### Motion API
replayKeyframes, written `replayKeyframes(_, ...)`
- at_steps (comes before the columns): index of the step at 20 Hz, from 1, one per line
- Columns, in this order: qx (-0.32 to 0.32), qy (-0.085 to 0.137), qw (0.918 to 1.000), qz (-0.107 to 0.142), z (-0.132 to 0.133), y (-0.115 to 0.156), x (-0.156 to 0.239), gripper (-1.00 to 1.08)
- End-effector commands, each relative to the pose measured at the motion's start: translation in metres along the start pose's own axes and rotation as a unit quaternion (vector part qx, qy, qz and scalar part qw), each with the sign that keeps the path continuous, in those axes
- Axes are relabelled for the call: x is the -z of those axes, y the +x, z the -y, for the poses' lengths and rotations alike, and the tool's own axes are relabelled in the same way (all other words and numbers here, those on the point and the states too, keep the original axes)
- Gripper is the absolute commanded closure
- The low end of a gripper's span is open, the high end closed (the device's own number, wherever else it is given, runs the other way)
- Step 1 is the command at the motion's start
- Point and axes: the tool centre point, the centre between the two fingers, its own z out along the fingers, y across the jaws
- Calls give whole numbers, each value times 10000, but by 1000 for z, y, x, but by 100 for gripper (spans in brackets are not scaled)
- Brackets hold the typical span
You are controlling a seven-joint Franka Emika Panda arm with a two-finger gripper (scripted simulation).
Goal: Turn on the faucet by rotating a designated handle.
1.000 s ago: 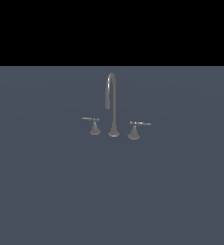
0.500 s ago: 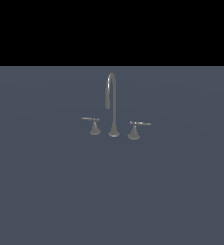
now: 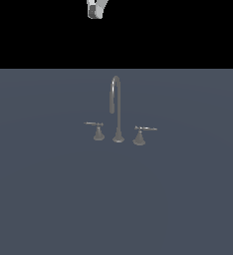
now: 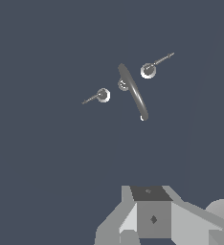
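Pale grey and white, the gripper [image 3: 94,10] shows only as a tip at the upper edge of the exterior view, high above the scene; the wrist view catches blocky parts of the hand but not the fingertips, so whether the fingers are spread or closed I cannot tell, and nothing appears to be held. It hangs well apart from everything below — a height that suits looking down and lining up rather than touching.

Beneath it the faucet [image 3: 117,107] stands on the flat slate-blue surface [image 3: 49,199], its thin gooseneck spout rising from a flared base and curling over toward the exterior view's left. The handle [image 3: 96,128] — the smaller, dimmer lever — sits just beside the spout base on the exterior view's left, a thin rod on a small cone, the rod pointing away from the spout; in the wrist view it appears as a bright cap with a fine rod [image 4: 98,96]. The brighter lever [image 3: 141,134] mirrors it on the exterior view's right.

Judging from this, the task is barely begun; the approach comes next, and the risk is drifting onto the wrong lever or clipping the spout.
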Motion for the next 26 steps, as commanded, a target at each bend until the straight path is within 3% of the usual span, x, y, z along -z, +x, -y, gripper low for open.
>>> replayKeyframes(1, -381, 19, 9993, 37, 13, 14, -16, 108)
replayKeyframes(7, -1280, 8, 9918, 70, 39, 44, -58, 108)
replayKeyframes(13, -2163, -45, 9763, 21, 62, 72, -106, 108)
replayKeyframes(19, -3007, -116, 9536, -115, 80, 98, -157, 108)
replayKeyframes(26, -3913, -184, 9193, -381, 96, 123, -219, 108)
